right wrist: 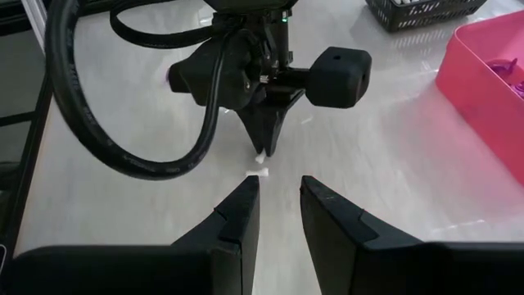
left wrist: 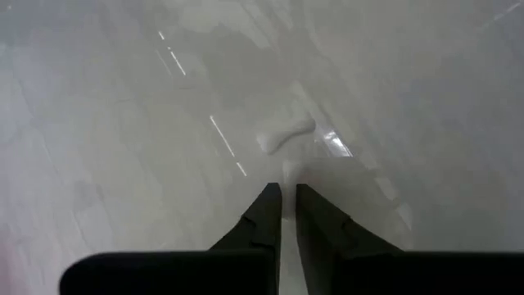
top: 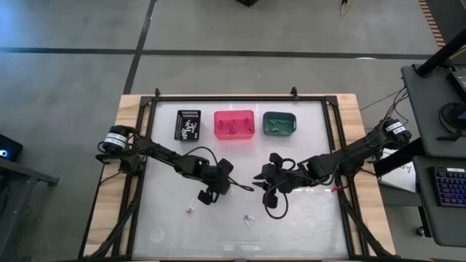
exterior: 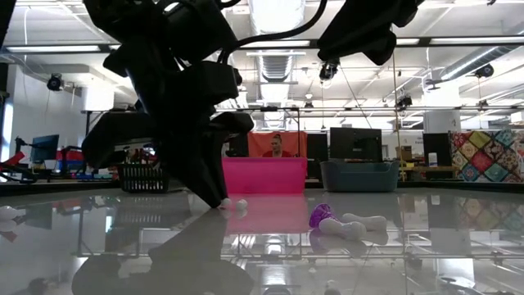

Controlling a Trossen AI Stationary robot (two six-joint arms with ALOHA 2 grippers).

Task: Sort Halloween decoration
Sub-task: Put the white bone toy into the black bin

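Note:
My left gripper point(top: 206, 196) stands slanting down on the glass table, its fingers closed near a small white bone-shaped trinket point(left wrist: 286, 136). The low view shows the trinket point(exterior: 237, 203) at the fingertips, on the glass. My right gripper point(right wrist: 278, 192) hovers open above the table's middle point(top: 263, 176), facing the left gripper, with nothing between its fingers. A purple trinket point(exterior: 321, 215) and a white one point(exterior: 362, 223) lie together on the glass point(top: 249, 218). One more trinket point(top: 191, 211) lies nearer the front left. My left gripper has nothing between its two fingertips. The fingers come slanting down from the table's left side. The white trinket lies just past the fingertips and rests on the glass.
Three bins stand in a row at the far edge: black point(top: 190, 124), pink point(top: 234, 124) and teal point(top: 279, 123), the pink and teal ones holding small pieces. A black frame point(top: 331, 145) rims the glass table. A person sits in the room behind the pink bin.

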